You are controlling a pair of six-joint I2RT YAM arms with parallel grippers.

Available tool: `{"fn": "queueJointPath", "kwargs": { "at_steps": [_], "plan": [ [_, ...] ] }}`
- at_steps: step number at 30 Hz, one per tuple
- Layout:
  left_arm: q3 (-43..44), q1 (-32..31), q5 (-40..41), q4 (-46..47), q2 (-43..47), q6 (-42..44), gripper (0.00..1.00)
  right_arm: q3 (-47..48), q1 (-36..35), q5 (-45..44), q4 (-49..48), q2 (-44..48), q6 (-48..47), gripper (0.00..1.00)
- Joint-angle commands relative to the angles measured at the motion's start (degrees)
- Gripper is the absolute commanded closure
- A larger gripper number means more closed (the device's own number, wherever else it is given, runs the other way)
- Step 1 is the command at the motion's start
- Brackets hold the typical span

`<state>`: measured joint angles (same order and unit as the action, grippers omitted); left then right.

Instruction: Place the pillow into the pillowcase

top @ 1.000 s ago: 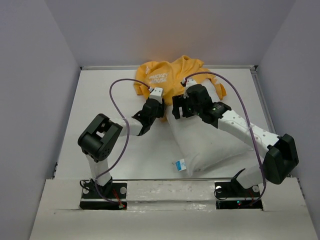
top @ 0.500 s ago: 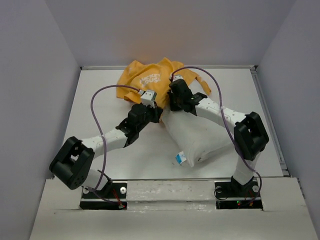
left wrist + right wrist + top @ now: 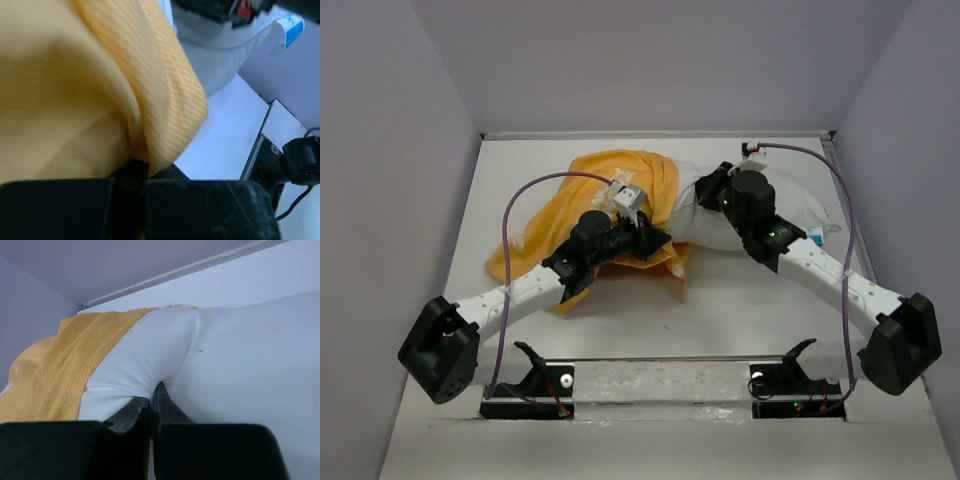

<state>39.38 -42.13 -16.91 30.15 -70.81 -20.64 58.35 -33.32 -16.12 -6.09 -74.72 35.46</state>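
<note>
Orange pillowcase [image 3: 75, 100] pinched in left claw [image 3: 137, 172], white pillow [image 3: 240, 365] clenched in right claw [image 3: 151, 401], grips clear only in wrist views

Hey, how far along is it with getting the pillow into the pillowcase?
Roughly partway. Done: one end of the plump white fabric pillow sits under the edge of the orange-yellow thin fabric pillowcase. In hand: the left tool pinches the pillowcase and the right tool pinches the pillow. Left: most of the pillow lies outside, uncovered.
</note>
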Motion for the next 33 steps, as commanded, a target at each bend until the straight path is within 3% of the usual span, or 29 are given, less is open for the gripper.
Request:
{"fn": "queueJointPath", "kwargs": {
  "at_steps": [1, 4, 8, 11, 14, 16, 21, 23, 25, 26, 27, 28, 29, 31, 33],
  "plan": [
    [12.3, 0.2, -4.7, -2.5, -4.0, 2.2, 1.00, -2.4, -7.6, -9.0, -19.0, 5.3, 0.0, 1.00],
    [20.8, 0.1, -8.0, -3.5, -9.1, 1.6, 1.00, -4.5, -13.2, -13.4, -15.8, 4.8, -2.8, 1.00],
    [27.9, -1.7, -12.5, -4.8, -11.7, 0.1, 1.00, -7.9, -14.7, -12.3, -12.6, 2.7, -0.5, 1.00],
    [22.3, -7.9, -9.8, -2.7, -6.1, -0.6, 1.00, -7.3, -14.7, -7.8, -15.4, -5.8, 1.4, 1.00],
    [6.8, -10.9, -13.4, 9.5, 0.4, -9.8, 1.00, -3.7, -14.7, -3.6, -22.8, -15.1, 3.3, 1.00],
    [1.0, -11.8, -14.6, 18.0, 2.1, -16.0, 1.00, -0.9, -11.7, 0.3, -25.6, -17.7, 5.7, 1.00],
    [-8.9, -12.9, -13.0, 17.3, 3.4, -15.8, 1.00, -3.0, -4.0, 5.4, -28.5, -18.1, 12.5, 1.00],
    [-6.9, -12.8, -9.3, 8.1, 4.1, -12.1, 0.72, -5.3, -3.9, 5.5, -27.2, -14.9, 9.8, 1.00],
    [-4.0, -12.6, -5.2, 3.5, 5.4, -8.1, 0.53, -7.8, -3.9, 7.3, -23.6, -10.2, 8.1, 0.79],
    [0.0, -12.5, -3.7, -1.3, 7.1, -6.8, 0.31, -8.5, -3.9, 7.4, -19.6, -8.1, 6.3, 0.67],
    [2.2, -12.5, -1.0, -3.4, 7.9, -5.5, 0.22, -8.9, -3.9, 7.3, -17.1, -6.0, 4.9, 0.58],
    [4.4, -12.4, 0.6, -5.5, 8.7, -4.4, 0.16, -9.0, -3.9, 6.5, -14.2, -2.1, 3.4, 0.36],
    [6.4, -12.2, 2.0, -7.2, 9.6, -3.9, 0.10, -8.4, -3.9, 5.8, -10.6, -0.4, 2.0, 0.27],
    [11.9, -11.5, 3.6, -11.4, 11.8, -3.4, 0.01, -4.6, -3.9, 4.9, -0.4, 2.4, -3.3, 0.12],
    [16.7, -9.9, 4.3, -14.9, 13.8, -3.4, 0.01, -1.8, -1.0, 6.1, 5.8, 6.0, -6.9, 0.10]
  ]
}}
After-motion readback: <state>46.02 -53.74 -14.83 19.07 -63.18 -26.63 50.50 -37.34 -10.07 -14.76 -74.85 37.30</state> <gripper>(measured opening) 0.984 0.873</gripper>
